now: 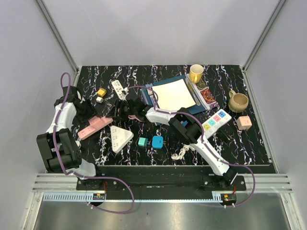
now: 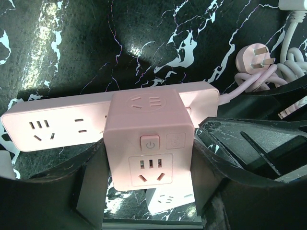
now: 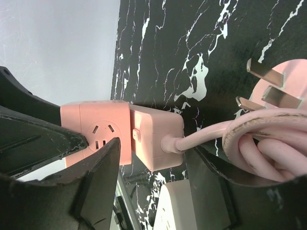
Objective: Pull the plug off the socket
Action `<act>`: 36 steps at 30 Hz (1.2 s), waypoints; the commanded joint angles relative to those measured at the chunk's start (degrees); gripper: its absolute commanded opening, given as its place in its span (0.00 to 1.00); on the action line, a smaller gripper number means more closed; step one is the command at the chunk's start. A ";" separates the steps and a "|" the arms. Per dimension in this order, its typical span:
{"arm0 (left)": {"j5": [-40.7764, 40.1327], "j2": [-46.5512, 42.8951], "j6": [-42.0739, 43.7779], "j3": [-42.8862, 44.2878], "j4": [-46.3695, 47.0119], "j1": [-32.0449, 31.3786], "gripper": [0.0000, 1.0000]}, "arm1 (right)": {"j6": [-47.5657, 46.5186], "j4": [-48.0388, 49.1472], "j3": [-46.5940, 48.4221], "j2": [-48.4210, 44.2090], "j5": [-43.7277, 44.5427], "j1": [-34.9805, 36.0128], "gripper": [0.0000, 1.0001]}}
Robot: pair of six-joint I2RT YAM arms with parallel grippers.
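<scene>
A pink cube adapter [image 2: 149,143] is plugged into a pink power strip [image 2: 57,122] that lies on the black marbled table. My left gripper [image 2: 149,163] is shut on the cube, one finger on each side. In the top view the cube shows on the strip, by the left gripper [image 1: 91,115]. In the right wrist view the cube [image 3: 96,132] sits against the strip's cable end [image 3: 156,136]. My right gripper [image 3: 153,153] is open, its fingers straddling that end and the pink cable [image 3: 206,134]. In the top view it [image 1: 127,109] is right of the strip.
The strip's coiled cable [image 3: 268,143] and its pink plug [image 3: 278,91] lie by the right gripper. A white triangular socket [image 1: 120,138], teal [image 1: 142,142] and blue [image 1: 157,141] cubes lie in front. A notebook [image 1: 172,94], mugs [image 1: 196,73] and a coloured strip [image 1: 217,122] lie to the right.
</scene>
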 commanded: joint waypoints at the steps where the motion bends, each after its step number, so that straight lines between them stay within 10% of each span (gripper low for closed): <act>1: 9.15 -0.81 -1.15 -0.43 0.11 -0.66 0.00 | -1.53 -6.38 1.15 1.78 3.99 0.81 0.62; 15: 16.36 -0.99 -3.52 -2.97 2.92 0.75 0.00 | 6.02 4.16 4.14 5.29 -3.65 0.89 0.54; 21: 8.64 -1.60 -1.51 -1.14 -0.50 0.75 0.00 | 7.09 6.28 3.62 5.74 -3.66 0.98 0.02; 28: -6.92 -0.03 1.13 8.79 -7.71 -1.79 0.00 | -0.12 0.66 1.42 4.86 1.25 1.16 0.00; 34: 19.30 1.30 -0.52 7.40 -3.24 0.48 0.00 | -1.27 -1.02 0.19 5.56 2.41 1.33 0.00; 36: 16.82 0.86 -0.54 8.18 -3.93 0.58 0.00 | -0.48 0.03 -0.43 5.73 2.14 1.25 0.00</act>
